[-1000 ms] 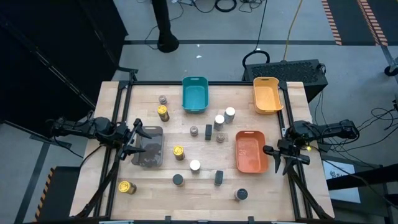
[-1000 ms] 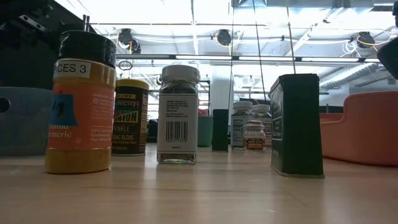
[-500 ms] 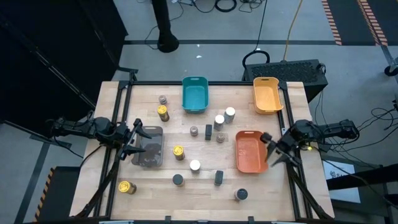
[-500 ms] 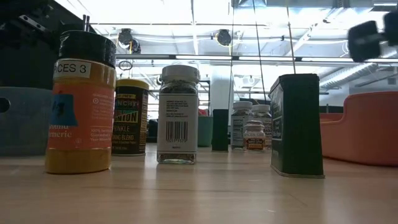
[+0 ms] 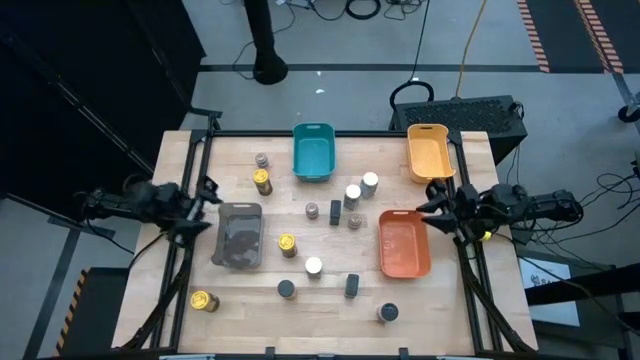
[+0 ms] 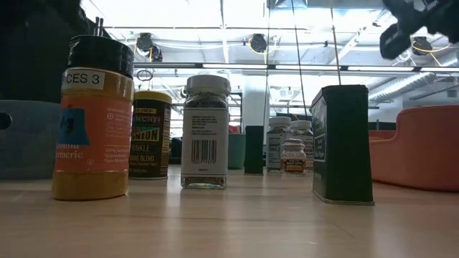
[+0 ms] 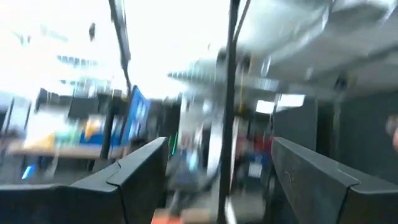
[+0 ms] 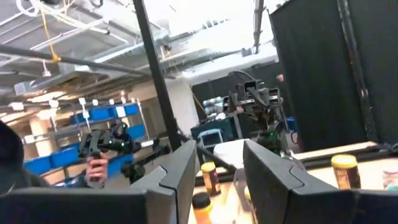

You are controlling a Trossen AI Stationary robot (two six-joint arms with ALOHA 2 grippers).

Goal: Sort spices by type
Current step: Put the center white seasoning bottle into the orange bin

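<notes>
Mostly you are dealing with light, rigid jars (image 5: pixel 313 265), probably slick on their round walls, so take each across the body below the cap. They stand scattered over the middle of the desk (image 5: pixel 470 320). Your right hand (image 5: pixel 432 212) hovers at three o'clock above the orange tray (image 5: pixel 404 267), fingers apart. Your left hand (image 5: pixel 205 194) is rising fast at nine o'clock, fingers apart.
</notes>
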